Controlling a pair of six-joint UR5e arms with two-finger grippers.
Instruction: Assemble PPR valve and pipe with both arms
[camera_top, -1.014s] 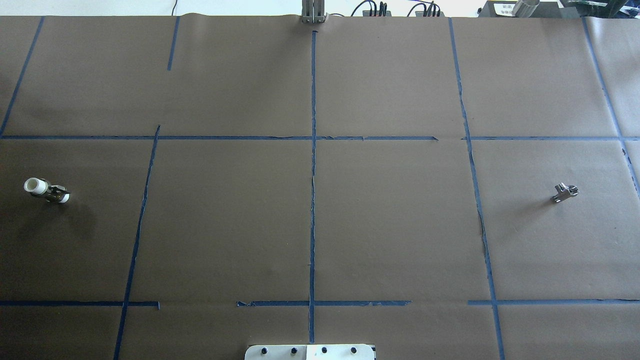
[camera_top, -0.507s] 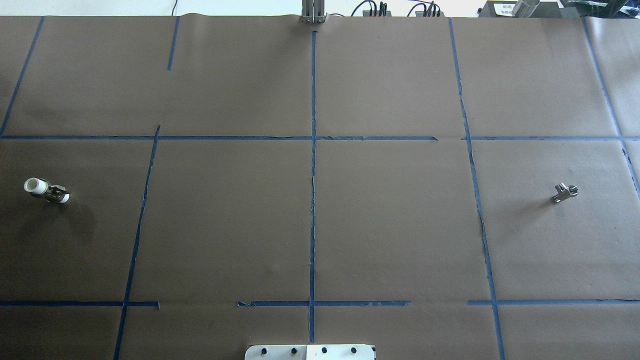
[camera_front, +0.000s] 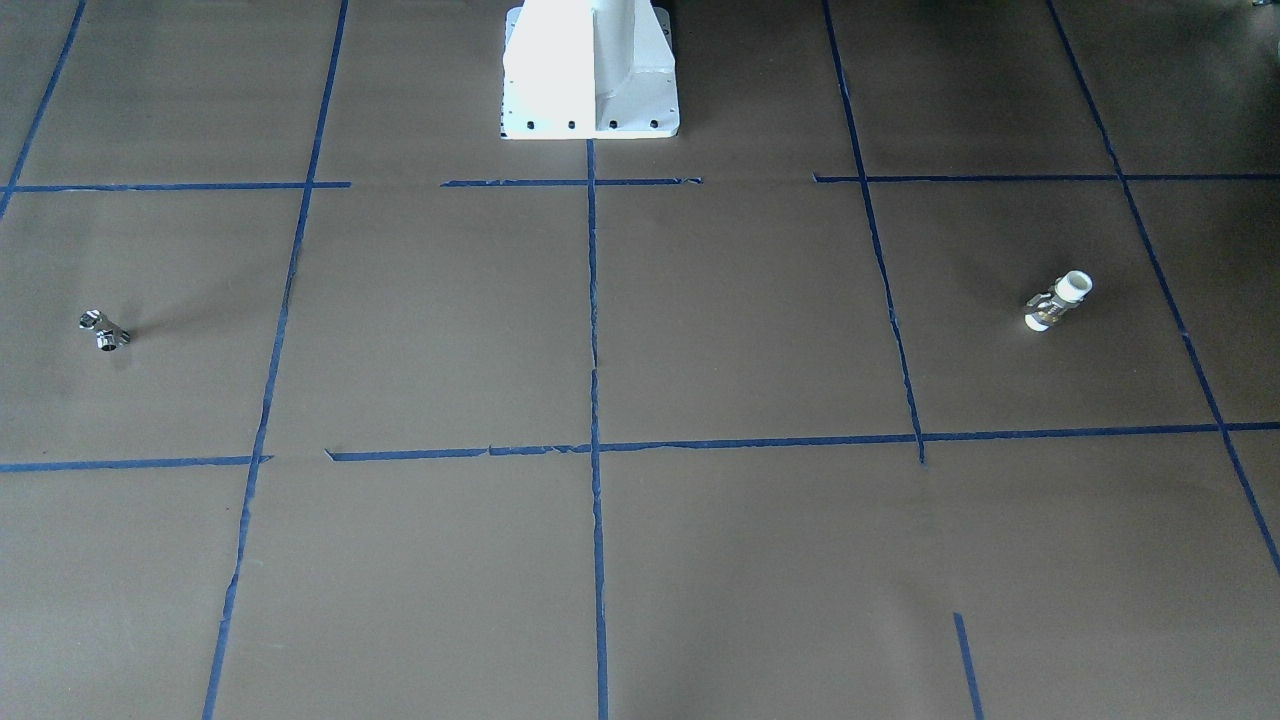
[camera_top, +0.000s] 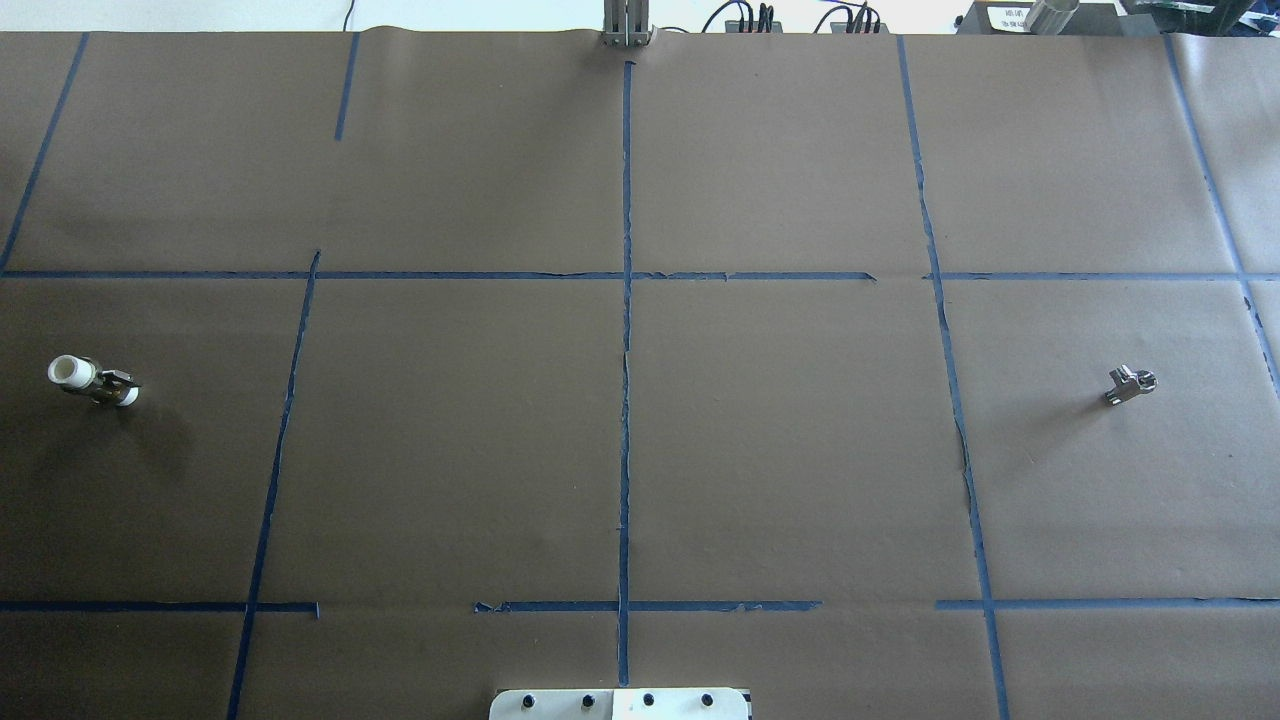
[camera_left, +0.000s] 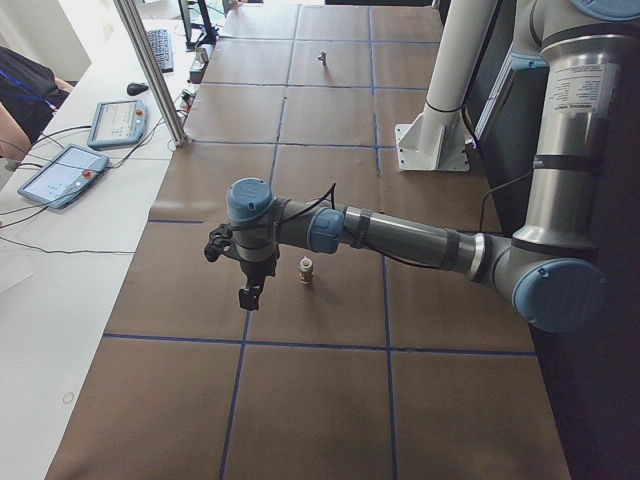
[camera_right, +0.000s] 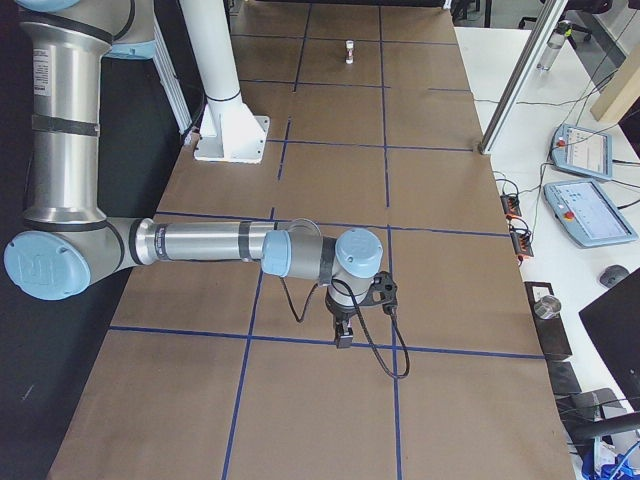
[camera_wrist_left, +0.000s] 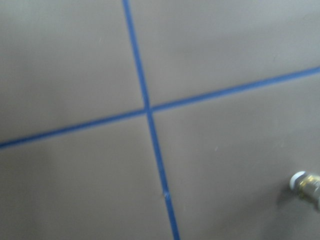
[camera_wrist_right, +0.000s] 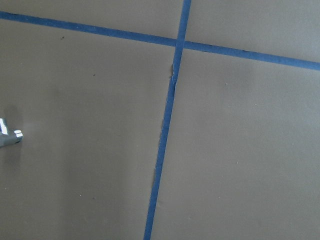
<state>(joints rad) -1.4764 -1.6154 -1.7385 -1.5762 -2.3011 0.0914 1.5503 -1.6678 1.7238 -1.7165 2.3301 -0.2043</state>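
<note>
The PPR valve (camera_top: 92, 381), white ends and brass middle, lies on the brown table at the far left of the overhead view. It also shows in the front view (camera_front: 1058, 301), the exterior left view (camera_left: 306, 271) and at the edge of the left wrist view (camera_wrist_left: 307, 184). The chrome pipe (camera_top: 1130, 384) lies at the far right, and also shows in the front view (camera_front: 104, 331) and the right wrist view (camera_wrist_right: 7, 137). My left gripper (camera_left: 248, 295) hovers beside the valve, apart from it. My right gripper (camera_right: 343, 335) hangs over the table. I cannot tell whether either is open or shut.
The white robot pedestal (camera_front: 590, 70) stands at the middle of the table's near edge. Blue tape lines (camera_top: 626, 400) divide the brown cover. Teach pendants (camera_left: 60, 175) lie on the side bench, and an aluminium post (camera_left: 150, 70) stands at the far edge.
</note>
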